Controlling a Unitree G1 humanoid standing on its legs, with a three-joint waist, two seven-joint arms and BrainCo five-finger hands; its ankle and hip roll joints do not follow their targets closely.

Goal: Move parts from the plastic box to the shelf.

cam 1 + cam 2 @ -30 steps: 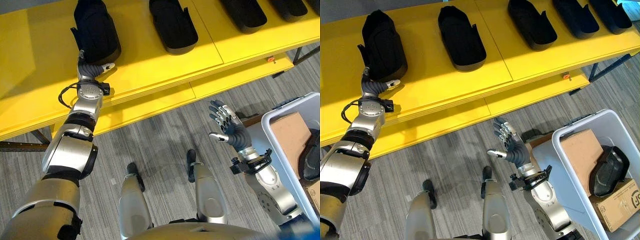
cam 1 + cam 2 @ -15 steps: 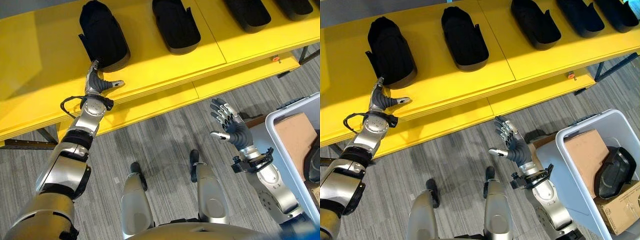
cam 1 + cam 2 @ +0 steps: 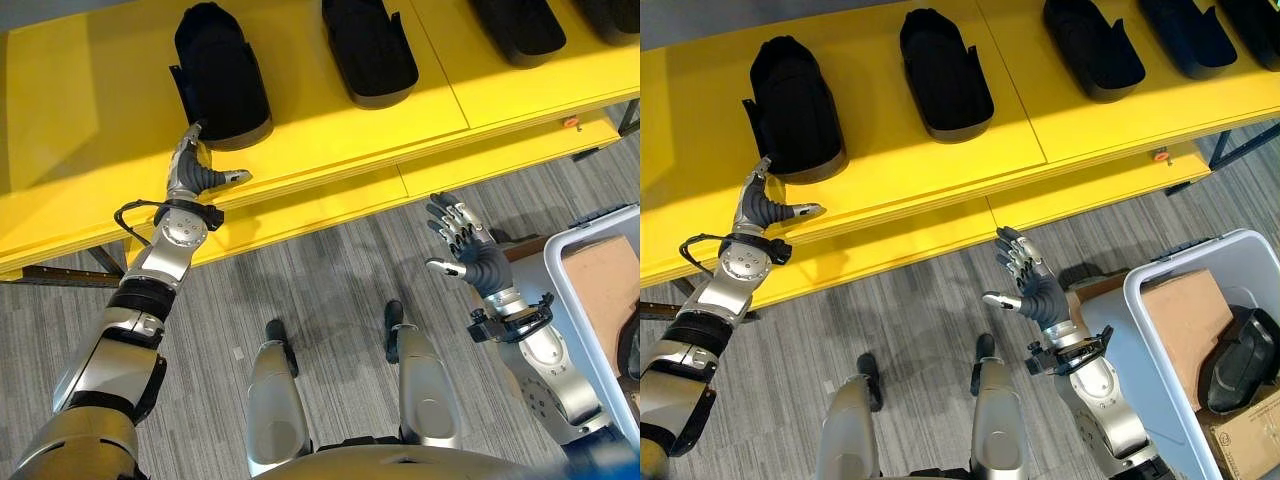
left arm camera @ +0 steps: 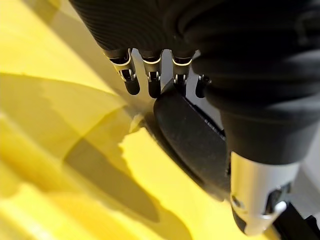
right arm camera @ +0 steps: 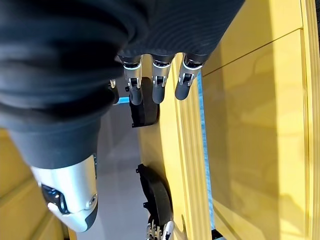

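Observation:
Several black moulded parts lie in a row on the yellow shelf (image 3: 90,130). The leftmost part (image 3: 220,75) lies just past my left hand (image 3: 193,172), which is open over the shelf's front edge. Its straight fingers (image 4: 150,82) reach the part's near end (image 4: 195,140), and its thumb points aside. My right hand (image 3: 1037,288) is open and empty, palm facing left above the floor, left of the white plastic box (image 3: 1160,285). The box holds a black part (image 3: 1245,355) and a cardboard piece (image 3: 1185,320).
More black parts (image 3: 945,75) (image 3: 1100,50) (image 3: 1190,35) line the shelf to the right. A lower yellow ledge (image 3: 480,160) juts out under the shelf's front. Grey plank floor (image 3: 320,280) lies between shelf and box. A second cardboard box (image 3: 1250,440) sits in the plastic box's near corner.
The camera has shifted, so the shelf sits lower and further right. My left hand has drawn back a little from the leftmost part. The right hand holds its pose.

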